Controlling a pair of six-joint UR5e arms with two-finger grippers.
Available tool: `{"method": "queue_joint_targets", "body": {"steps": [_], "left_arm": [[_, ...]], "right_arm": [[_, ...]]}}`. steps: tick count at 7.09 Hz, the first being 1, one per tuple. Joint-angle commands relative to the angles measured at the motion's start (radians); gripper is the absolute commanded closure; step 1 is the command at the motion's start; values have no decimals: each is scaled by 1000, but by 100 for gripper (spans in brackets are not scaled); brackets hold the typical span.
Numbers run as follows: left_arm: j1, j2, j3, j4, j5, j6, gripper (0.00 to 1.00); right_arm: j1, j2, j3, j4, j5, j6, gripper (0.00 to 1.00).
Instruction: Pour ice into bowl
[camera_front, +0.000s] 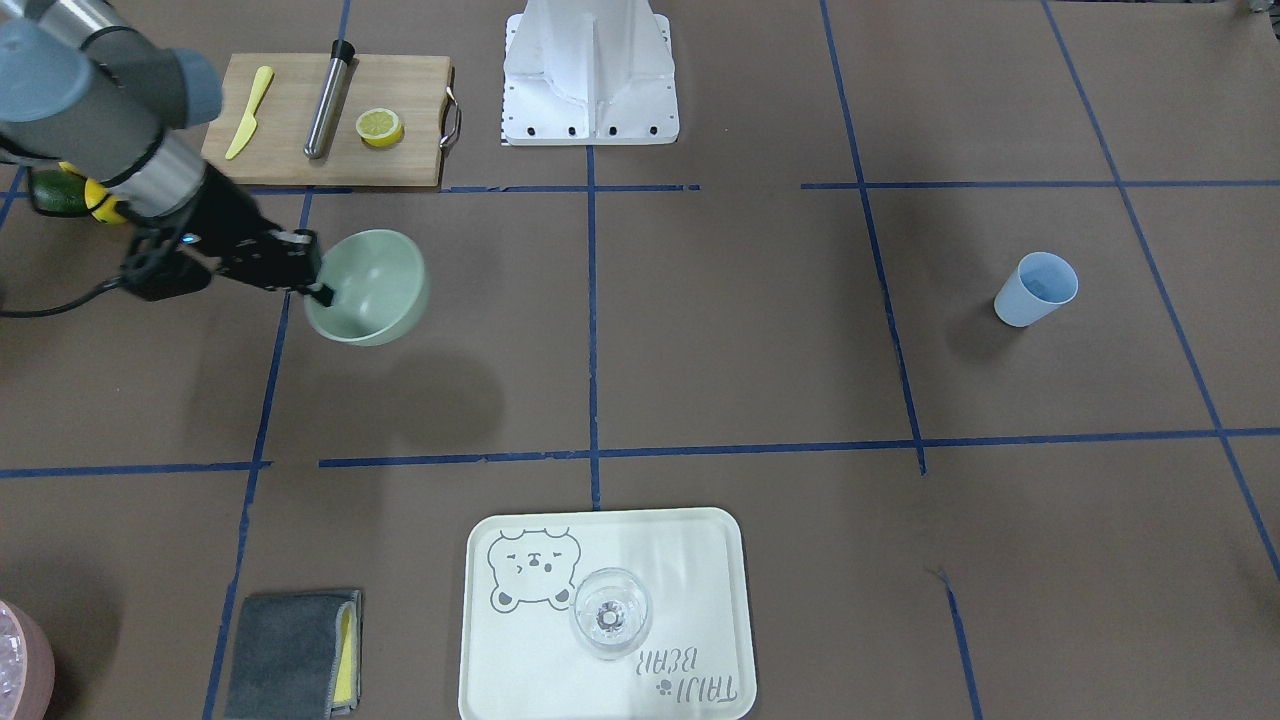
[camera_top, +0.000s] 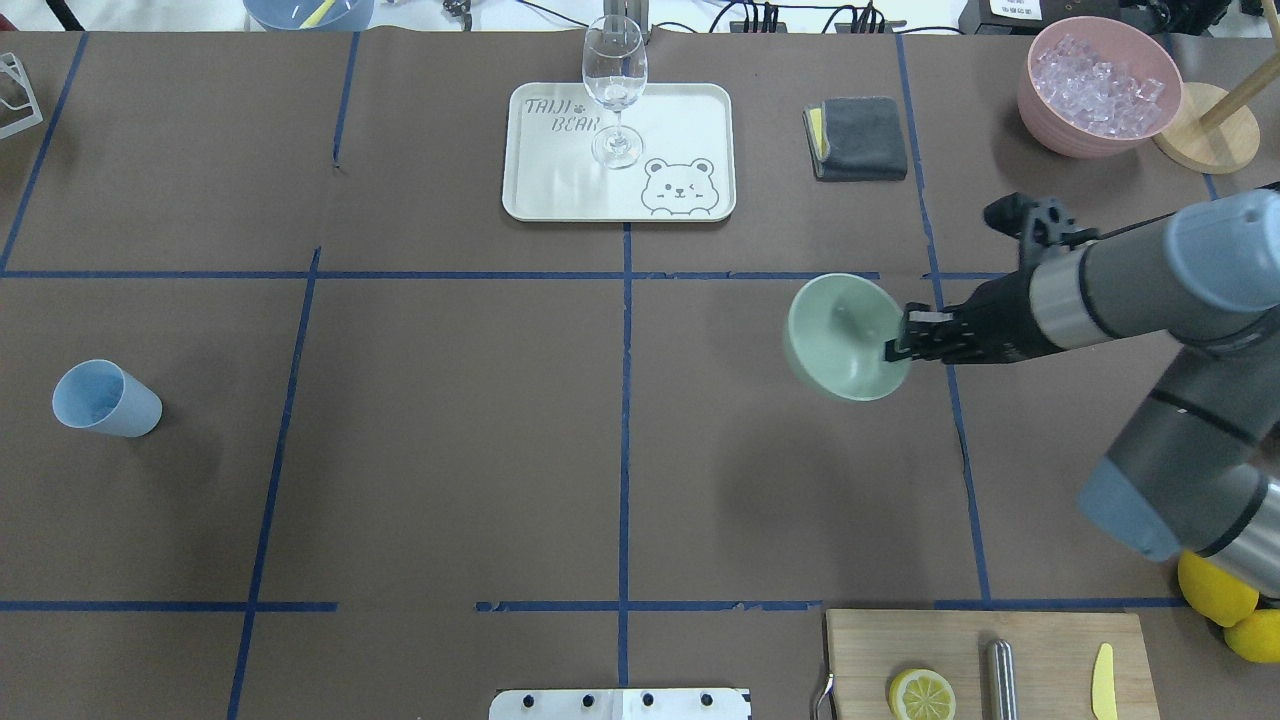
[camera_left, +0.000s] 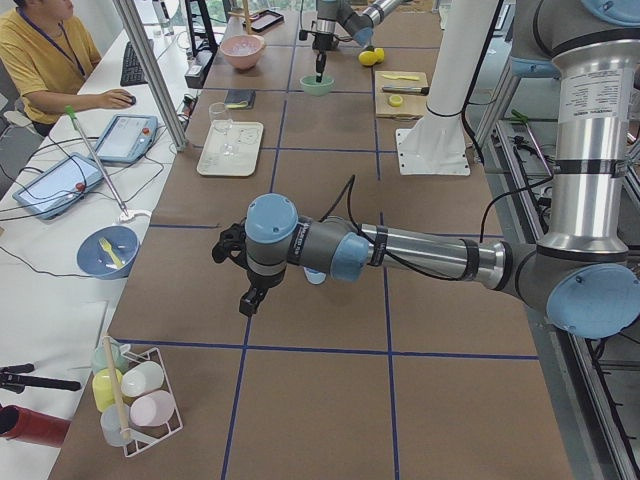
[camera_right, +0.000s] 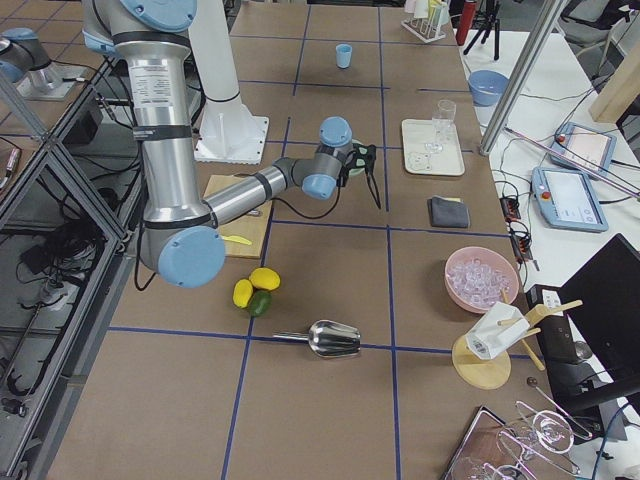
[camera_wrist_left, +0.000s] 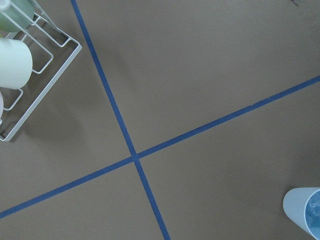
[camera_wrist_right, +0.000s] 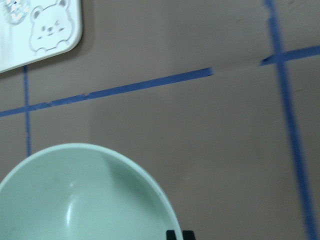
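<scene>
The right pincer (camera_top: 893, 350) is clamped on the rim of the bowl (camera_top: 845, 335), which it holds tilted and clear of the counter (camera_top: 620, 450) on the robot's right half. The ice (camera_wrist_left: 315, 210) appears to sit in the light blue cup (camera_top: 105, 398), well apart on the left half, with the left arm nearer it. Left pincer (camera_left: 250, 298) — state cannot be told. Judgement: bowl and cup must be brought together before any pour.

The bowl (camera_front: 385, 280) looks smooth and glossy. Dull brown paper covers the table (camera_front: 720, 330). The cutting board (camera_front: 420, 160) is wood, and the rod (camera_front: 322, 105) on it is shiny metal. The wine glass (camera_top: 613, 90) is clear glass. The grey cloth (camera_top: 862, 140) looks soft.
</scene>
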Motion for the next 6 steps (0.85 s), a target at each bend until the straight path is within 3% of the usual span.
{"method": "queue_joint_targets", "body": {"steps": [1,3,6], "left_arm": [[0,30,7,-73,-5,-4,0],[3,32,1,-77,-49,-4,0],[5,32,5,-146,-98,-49,0]], "right_arm": [[-216,274,-13,-234,-200,147,100],[-254,465,-164,-298,-271,233,100],[-260,545,-341,-293,-317,223,100]]}}
